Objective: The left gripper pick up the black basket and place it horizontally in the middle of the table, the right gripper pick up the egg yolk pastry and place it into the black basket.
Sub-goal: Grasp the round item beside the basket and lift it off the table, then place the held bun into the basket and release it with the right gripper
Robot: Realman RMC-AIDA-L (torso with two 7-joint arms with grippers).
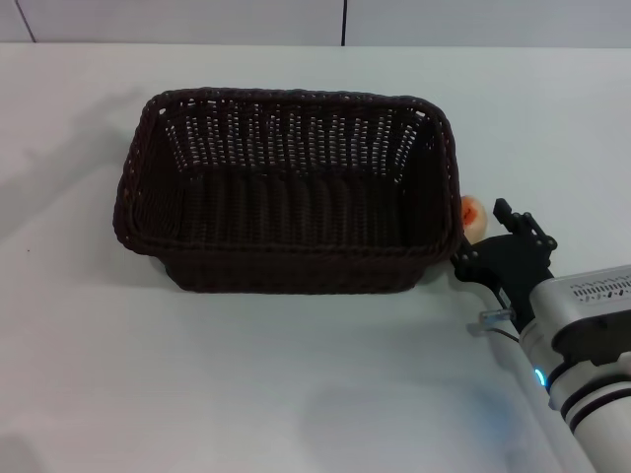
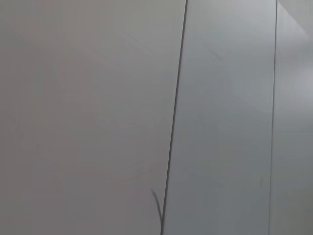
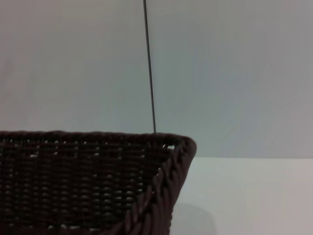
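Observation:
The black basket stands upright on the white table, near its middle, with its long side across the view. It is empty. Its corner also shows in the right wrist view. The egg yolk pastry lies on the table, right against the basket's right end, partly hidden by the rim. My right gripper is low over the table just right of the pastry, with its jaws open and the pastry about between the fingertips. The left gripper is out of view, and the left wrist view shows only a wall.
The basket's right wall stands close to the right gripper. A grey panelled wall runs behind the table's far edge. The white tabletop also shows beside the basket in the right wrist view.

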